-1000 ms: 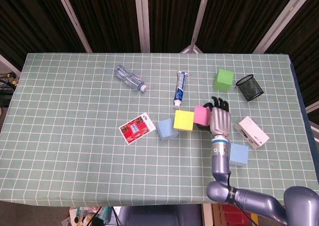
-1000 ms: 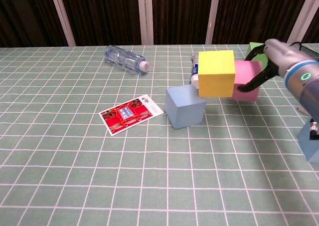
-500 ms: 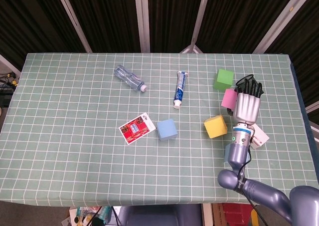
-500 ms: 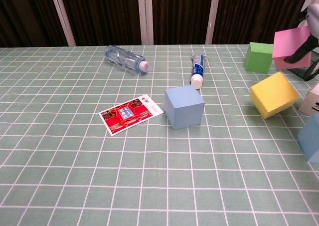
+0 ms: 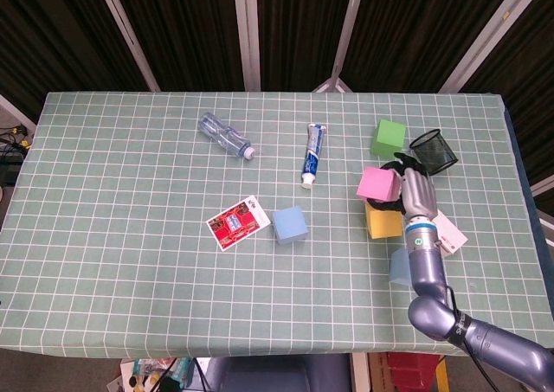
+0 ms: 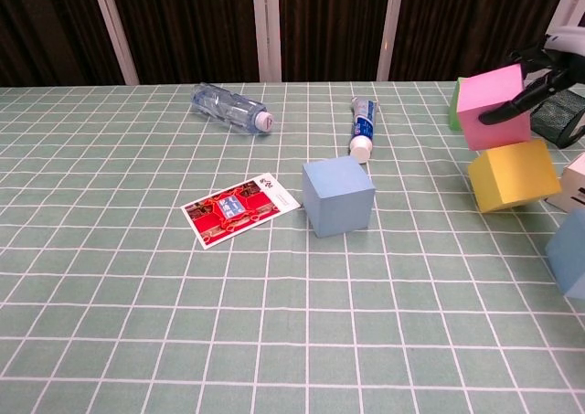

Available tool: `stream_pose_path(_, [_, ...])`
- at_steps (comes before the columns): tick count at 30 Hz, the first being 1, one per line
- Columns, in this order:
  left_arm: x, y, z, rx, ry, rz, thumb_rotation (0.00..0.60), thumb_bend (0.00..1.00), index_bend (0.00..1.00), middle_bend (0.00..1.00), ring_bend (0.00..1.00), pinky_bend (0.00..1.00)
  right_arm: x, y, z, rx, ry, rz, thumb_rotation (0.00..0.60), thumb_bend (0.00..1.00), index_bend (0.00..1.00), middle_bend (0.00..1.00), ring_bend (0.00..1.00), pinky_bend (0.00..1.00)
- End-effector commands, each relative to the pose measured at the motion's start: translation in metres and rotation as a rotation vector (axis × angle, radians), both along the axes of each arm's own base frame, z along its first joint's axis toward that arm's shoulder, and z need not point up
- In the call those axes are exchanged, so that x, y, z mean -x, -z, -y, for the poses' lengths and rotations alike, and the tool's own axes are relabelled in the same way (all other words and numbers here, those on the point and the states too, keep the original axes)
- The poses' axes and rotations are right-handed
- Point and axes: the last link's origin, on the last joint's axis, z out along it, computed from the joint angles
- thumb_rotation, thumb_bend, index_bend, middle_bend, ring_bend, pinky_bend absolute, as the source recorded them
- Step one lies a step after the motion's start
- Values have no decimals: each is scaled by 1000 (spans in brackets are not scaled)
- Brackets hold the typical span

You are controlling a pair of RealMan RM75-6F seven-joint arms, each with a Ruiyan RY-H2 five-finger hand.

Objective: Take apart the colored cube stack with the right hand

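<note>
Head view: the right robot hand (image 5: pixel 414 189) grips the pink cube (image 5: pixel 378 184) just above the yellow cube (image 5: pixel 383 220), right of the blue cube (image 5: pixel 290 224) on the desk (image 5: pixel 130 236).

Chest view: dark fingers (image 6: pixel 512 106) clasp the pink cube (image 6: pixel 494 106), tilted, over the yellow cube (image 6: pixel 514 174); contact unclear.

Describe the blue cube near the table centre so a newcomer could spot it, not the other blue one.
Start at the toothpaste tube lying mid-table, then drop toward the near edge to the red playing card. The blue cube sits flat on the cloth just right of that card. Unlike the paler blue cube beside the robot's right arm, it stands alone, far from the other cubes.
</note>
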Motion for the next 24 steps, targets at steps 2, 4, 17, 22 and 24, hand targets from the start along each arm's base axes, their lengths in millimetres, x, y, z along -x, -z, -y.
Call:
stream_pose_path(2, [0, 0, 0, -1, -1, 0, 600, 183, 75, 0, 0, 0, -11, 1, 11, 45, -23, 57, 600, 184, 770, 144, 74, 0])
stream_pose_path(4, [0, -1, 0, -5, -1, 0, 600, 183, 75, 0, 0, 0, -13, 3, 18, 72, -23, 37, 600, 185, 771, 144, 73, 0])
stream_pose_path(17, [1, -2, -2, -9, -7, 2, 600, 183, 75, 0, 0, 0, -25, 22, 49, 147, -12, -18, 600, 184, 765, 144, 74, 0])
stream_pose_path(22, [1, -1, -4, -8, -9, 1, 600, 183, 75, 0, 0, 0, -19, 36, 47, 74, -1, -54, 600, 182, 277, 84, 39, 0])
stream_pose_path(24, [1, -1, -4, -7, -11, -1, 600, 183, 75, 0, 0, 0, -17, 40, 47, 47, 5, -69, 600, 165, 57, 29, 22, 0])
